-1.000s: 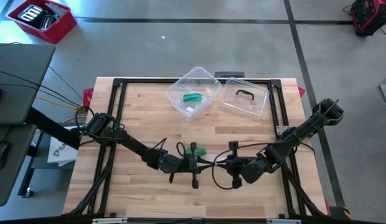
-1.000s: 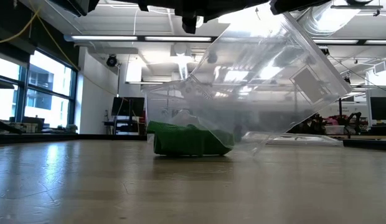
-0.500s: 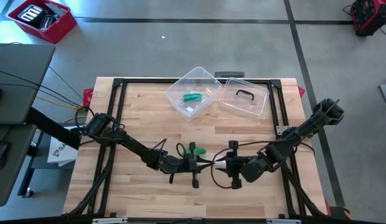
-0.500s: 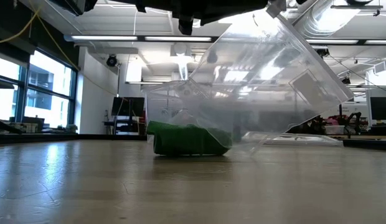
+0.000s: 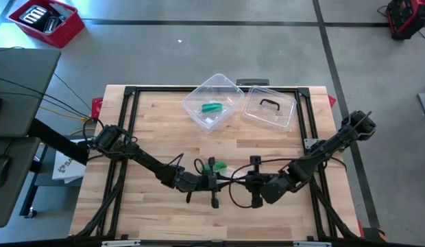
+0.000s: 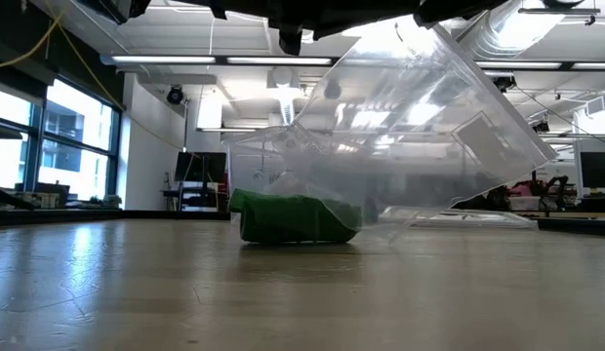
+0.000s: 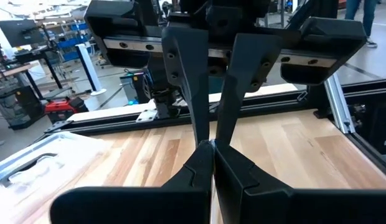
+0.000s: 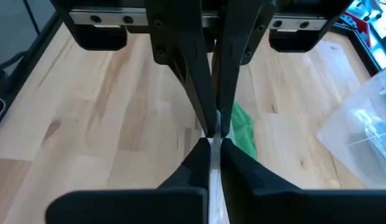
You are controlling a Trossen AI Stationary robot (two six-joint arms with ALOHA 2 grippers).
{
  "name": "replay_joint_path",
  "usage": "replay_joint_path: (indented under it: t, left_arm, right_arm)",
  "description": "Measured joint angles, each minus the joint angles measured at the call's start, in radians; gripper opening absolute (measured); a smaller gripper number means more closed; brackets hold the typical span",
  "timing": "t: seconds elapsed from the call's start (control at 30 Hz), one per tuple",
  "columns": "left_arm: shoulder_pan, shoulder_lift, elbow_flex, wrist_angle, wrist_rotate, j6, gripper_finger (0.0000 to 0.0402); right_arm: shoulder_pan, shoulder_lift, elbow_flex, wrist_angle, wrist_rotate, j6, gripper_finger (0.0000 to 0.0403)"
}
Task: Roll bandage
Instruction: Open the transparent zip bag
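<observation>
left gripper (image 5: 214, 184) jaws closed at clear plastic bag beside green bandage (image 5: 219, 167), mid-surface | right gripper (image 5: 252, 184) jaws closed on the bag, facing left | step: handling the bag, judged | next: draw left gripper away from bag

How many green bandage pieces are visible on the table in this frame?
2. One green bandage lies inside the clear container at the table's far side. The other green bandage sits near the table's middle, beside the meeting pincer tips. More could be hidden under the arms.
</observation>
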Motion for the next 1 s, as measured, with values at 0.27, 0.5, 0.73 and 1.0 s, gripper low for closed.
replay_joint_path:
  t: [0.27, 0.5, 0.73, 1.0]
  left_arm:
    - [-0.053, -0.035, 0.000, 0.010, -0.073, 0.094, 0.0000]
    - [-0.088, -0.073, 0.000, 0.002, -0.131, 0.153, 0.0000]
    - [-0.115, -0.106, 0.000, -0.027, -0.166, 0.179, 0.0000]
    - [-0.139, -0.121, 0.000, -0.053, -0.203, 0.181, 0.0000]
  right_arm:
    - [0.002, -0.001, 0.002, -0.041, -0.018, 0.064, 0.0016]
    - [0.009, -0.001, 0.002, -0.055, -0.029, 0.081, 0.0016]
    - [0.029, -0.001, 0.001, -0.096, -0.034, 0.110, 0.0016]
    - [0.056, 0.000, 0.001, -0.129, -0.036, 0.133, 0.0016]
